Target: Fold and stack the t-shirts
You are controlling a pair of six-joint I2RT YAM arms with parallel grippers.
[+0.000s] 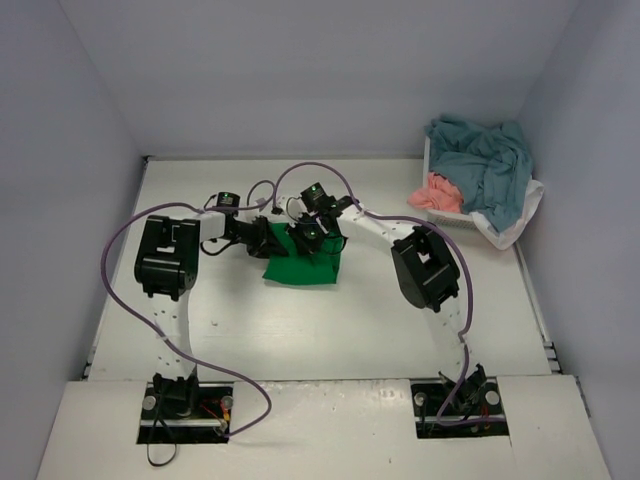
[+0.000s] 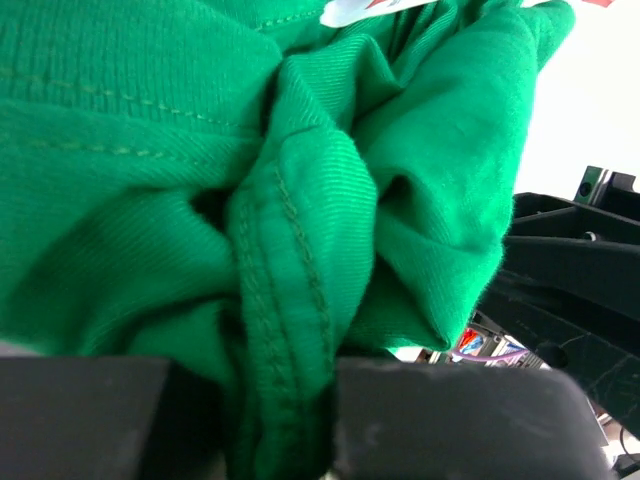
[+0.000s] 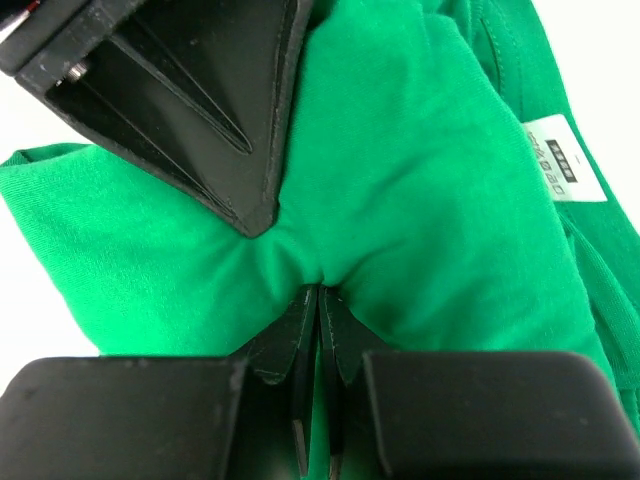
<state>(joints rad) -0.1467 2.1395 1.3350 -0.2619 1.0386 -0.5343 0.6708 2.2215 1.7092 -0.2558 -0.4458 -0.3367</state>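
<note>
the left fingers (image 2: 100, 420) are clenched on a stitched hem of the bright green t-shirt (image 1: 305, 268), the ribbed cloth bunched into deep folds between them. the shirt lies crumpled near the middle of the white desk (image 1: 250, 340), toward its far edge, a white label (image 3: 565, 160) showing on it. just beside, the right fingers (image 3: 290, 345) pinch a puckered ridge of the same green cloth. at the desk's far right corner a white basket (image 1: 440, 215) holds a rumpled teal t-shirt (image 1: 485, 165) and a salmon pink t-shirt (image 1: 438, 190), heaped together.
</note>
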